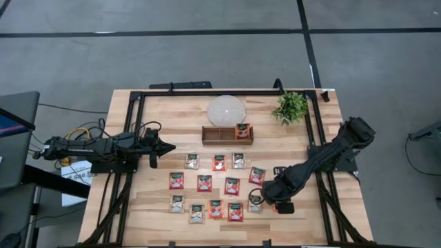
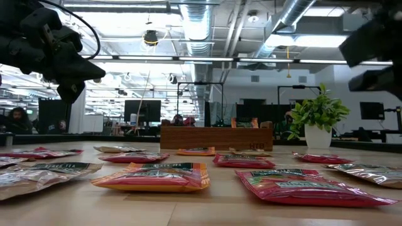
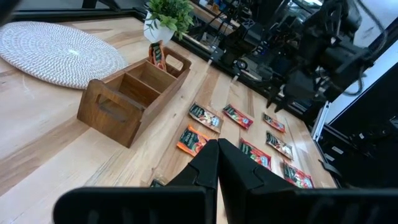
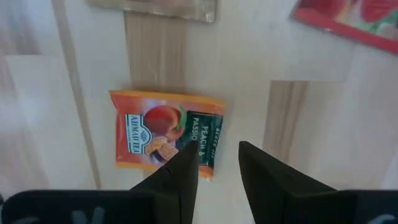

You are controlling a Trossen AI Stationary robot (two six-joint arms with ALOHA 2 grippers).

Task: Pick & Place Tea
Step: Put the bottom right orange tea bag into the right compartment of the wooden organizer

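your right hand [image 4: 214, 165] hovers slightly open, empty, right over the orange peach sachet [image 4: 165, 135] at the near right of the surface [image 1: 158, 110]; its long axis lies across the fingers. left hand [image 1: 167, 147] pinched closed, well apart.

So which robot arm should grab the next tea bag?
Probably the right. Its right gripper hangs open just above an orange sachet, while the left gripper waits shut near the table's left side, away from the sachets.
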